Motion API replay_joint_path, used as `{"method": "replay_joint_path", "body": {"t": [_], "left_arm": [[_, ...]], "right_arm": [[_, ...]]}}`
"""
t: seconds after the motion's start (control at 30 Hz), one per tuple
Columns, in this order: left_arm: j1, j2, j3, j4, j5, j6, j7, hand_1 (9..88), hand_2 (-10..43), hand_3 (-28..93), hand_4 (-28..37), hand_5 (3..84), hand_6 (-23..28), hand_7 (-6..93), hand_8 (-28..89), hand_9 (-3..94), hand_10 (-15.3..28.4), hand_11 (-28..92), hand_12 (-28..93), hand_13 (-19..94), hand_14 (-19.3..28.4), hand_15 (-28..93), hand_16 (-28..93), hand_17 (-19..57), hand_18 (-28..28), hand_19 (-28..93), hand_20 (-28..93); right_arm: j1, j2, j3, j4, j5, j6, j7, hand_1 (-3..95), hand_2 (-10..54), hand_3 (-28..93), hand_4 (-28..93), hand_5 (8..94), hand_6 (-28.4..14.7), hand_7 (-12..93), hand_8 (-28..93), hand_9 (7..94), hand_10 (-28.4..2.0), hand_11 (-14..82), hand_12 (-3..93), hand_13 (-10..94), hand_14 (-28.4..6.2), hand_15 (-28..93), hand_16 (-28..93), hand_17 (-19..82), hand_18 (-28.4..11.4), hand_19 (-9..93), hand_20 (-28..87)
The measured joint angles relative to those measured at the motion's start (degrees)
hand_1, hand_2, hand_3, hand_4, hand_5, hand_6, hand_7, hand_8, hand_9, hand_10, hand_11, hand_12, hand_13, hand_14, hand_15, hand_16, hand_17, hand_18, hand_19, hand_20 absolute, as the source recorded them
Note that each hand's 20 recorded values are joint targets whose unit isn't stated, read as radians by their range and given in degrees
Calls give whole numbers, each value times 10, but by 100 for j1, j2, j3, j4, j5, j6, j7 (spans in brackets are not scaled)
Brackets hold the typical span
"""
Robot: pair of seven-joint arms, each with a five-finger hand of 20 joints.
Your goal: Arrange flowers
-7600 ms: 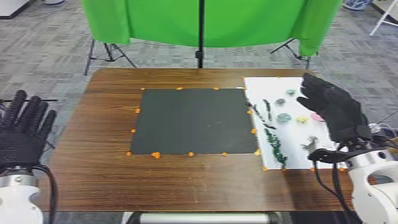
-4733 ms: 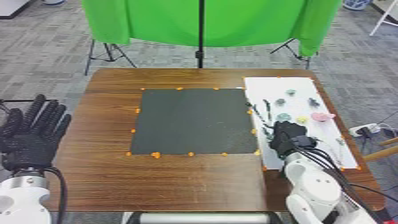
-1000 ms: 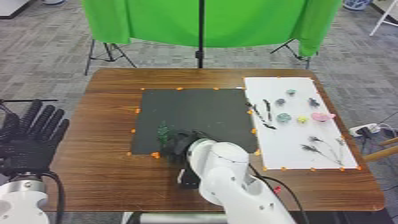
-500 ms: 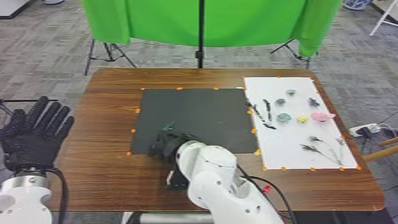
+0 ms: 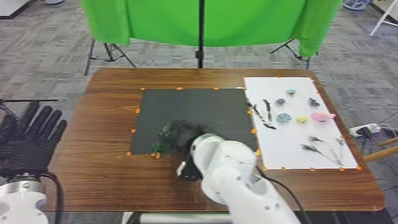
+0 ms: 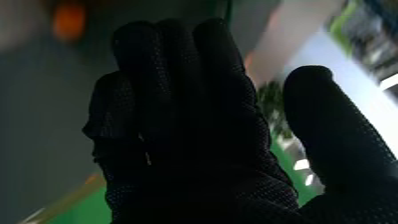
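One green sprig noted against the dark sheet, frame lower half, left of centre, just beside the right hand; contact cannot be determined. Right hand: fingers straight, thumb set wide. Left hand, lower left: fingers straight, spread. Pink flower: on white sheet, frame right.

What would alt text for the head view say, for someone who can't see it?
The robot's right hand is over the near part of a dark mat, beside a green sprig. On a white sheet to the right lie small blossoms and thin stems; the left hand is open at far left.
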Motion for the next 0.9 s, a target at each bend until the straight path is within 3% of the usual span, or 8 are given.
{"method": "replay_joint_path", "body": {"t": [0.17, 0.37, 0.47, 0.67, 0.9], "left_arm": [[92, -70, -36, -9, 3, -36, 30, 218, 124, 791, -283, 397, 64, 102, -102, 348, 123, 130, 77, 290, 111, 119, -15, -42, 115, 277, 108], [149, -74, -44, -52, 9, -70, 67, 218, 124, 792, -283, 398, 62, 102, -102, 349, 122, 130, 77, 290, 112, 119, -16, -42, 114, 277, 107], [175, -80, -62, -69, 9, -73, 86, 218, 124, 791, -283, 397, 62, 103, -102, 349, 121, 129, 77, 289, 112, 118, -16, -42, 114, 276, 107], [257, -100, -120, -98, 7, -73, 133, 219, 124, 791, -283, 397, 62, 103, -102, 350, 123, 129, 77, 290, 112, 119, -15, -43, 114, 277, 108], [326, -116, -129, -113, 7, -78, 161, 219, 124, 791, -283, 398, 62, 104, -103, 350, 123, 130, 79, 288, 114, 124, -13, -43, 114, 277, 109]], "right_arm": [[-195, 474, 853, -687, 242, 816, 63, 287, 42, 756, -180, 714, -80, 173, -97, 716, -221, 196, 187, 637, -188, 599, 206, 326, -261, 894, 279], [-657, 1409, 1973, -986, -885, 1773, 56, 313, -35, 748, -206, 675, -84, 139, -96, 668, -212, 164, 170, 611, -180, 550, 187, 307, -249, 873, 274], [-1011, 1840, 2747, -942, -906, 1788, 156, 343, -91, 743, -241, 649, -81, 133, -96, 650, -207, 160, 166, 601, -170, 536, 186, 297, -247, 866, 286], [-1494, 2455, 3719, -492, -691, 1693, 430, 374, -95, 746, -279, 626, -80, 121, -96, 621, -196, 149, 166, 585, -160, 535, 190, 286, -244, 859, 309], [-1835, 2582, 4136, -381, -1071, 705, 630, 418, -95, 733, -282, 628, -77, 122, -96, 612, -191, 144, 165, 581, -155, 535, 192, 282, -245, 852, 326]]}}
